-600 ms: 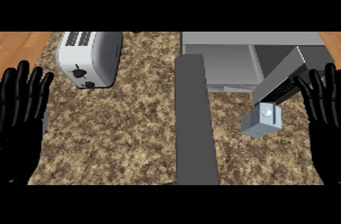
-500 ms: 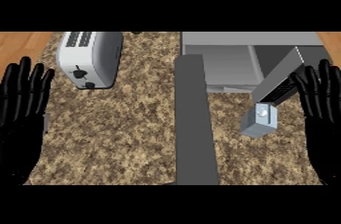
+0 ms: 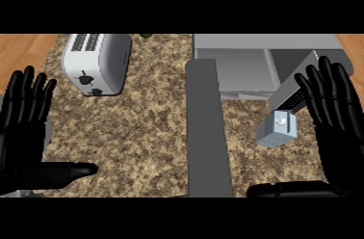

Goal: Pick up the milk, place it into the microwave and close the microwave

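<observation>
The milk (image 3: pixel 277 130) sits on the speckled desk (image 3: pixel 142 137), just in front of the open microwave (image 3: pixel 238 69) and close beside the right robot hand (image 3: pixel 341 144). That hand and the left robot hand (image 3: pixel 21 144) are both spread flat with straight fingers, holding nothing.
</observation>
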Robot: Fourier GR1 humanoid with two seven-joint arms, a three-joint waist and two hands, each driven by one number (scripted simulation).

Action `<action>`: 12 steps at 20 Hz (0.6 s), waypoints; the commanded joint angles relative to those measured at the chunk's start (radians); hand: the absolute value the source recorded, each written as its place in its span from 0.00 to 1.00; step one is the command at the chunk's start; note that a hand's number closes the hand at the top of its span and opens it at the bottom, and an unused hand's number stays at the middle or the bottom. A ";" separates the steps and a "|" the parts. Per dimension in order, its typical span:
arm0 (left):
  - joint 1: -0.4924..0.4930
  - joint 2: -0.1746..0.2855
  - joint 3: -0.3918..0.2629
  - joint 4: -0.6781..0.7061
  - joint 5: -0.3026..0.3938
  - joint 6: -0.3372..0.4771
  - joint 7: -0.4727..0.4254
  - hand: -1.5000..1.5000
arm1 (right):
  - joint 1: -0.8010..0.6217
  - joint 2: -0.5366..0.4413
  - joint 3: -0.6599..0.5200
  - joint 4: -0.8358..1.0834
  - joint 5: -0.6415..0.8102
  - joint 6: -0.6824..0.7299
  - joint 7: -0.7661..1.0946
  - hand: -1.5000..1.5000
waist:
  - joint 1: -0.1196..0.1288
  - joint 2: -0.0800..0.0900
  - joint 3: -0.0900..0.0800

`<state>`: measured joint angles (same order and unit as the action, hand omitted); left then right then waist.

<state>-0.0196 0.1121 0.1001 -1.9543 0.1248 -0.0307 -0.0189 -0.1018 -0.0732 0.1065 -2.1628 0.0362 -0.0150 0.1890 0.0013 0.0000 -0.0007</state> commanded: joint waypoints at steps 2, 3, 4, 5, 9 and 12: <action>0.096 0.005 0.037 -0.002 0.053 -0.071 -0.051 0.00 | 0.042 -0.011 -0.021 -0.065 -0.030 0.028 0.048 0.00 | 0.000 -0.001 0.001; 0.044 0.024 0.053 -0.015 0.067 -0.052 0.024 0.00 | 0.017 0.018 0.069 -0.116 0.078 -0.026 0.122 0.00 | -0.001 -0.001 0.000; 0.124 0.049 0.099 -0.061 0.120 -0.102 0.001 0.00 | 0.014 0.004 0.046 -0.094 0.061 -0.011 0.125 0.00 | 0.003 -0.002 0.000; 0.166 -0.015 0.010 -0.181 0.070 -0.042 0.066 0.00 | 0.078 0.017 0.068 -0.128 0.096 -0.026 0.094 0.00 | 0.002 -0.003 0.001; 0.202 0.030 0.099 -0.154 0.136 -0.126 0.007 0.00 | 0.075 -0.035 -0.085 -0.080 0.017 0.009 0.071 0.00 | 0.002 -0.001 0.001; 0.237 0.072 0.179 -0.169 0.225 -0.181 0.037 0.00 | 0.058 0.024 -0.013 0.029 0.111 -0.044 0.031 0.00 | 0.005 0.000 0.001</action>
<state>0.1931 0.1504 0.2071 -2.1335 0.2780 -0.1550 0.0216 -0.0246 -0.0621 0.1135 -2.2177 0.1243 -0.0421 0.2499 0.0053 -0.0016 -0.0001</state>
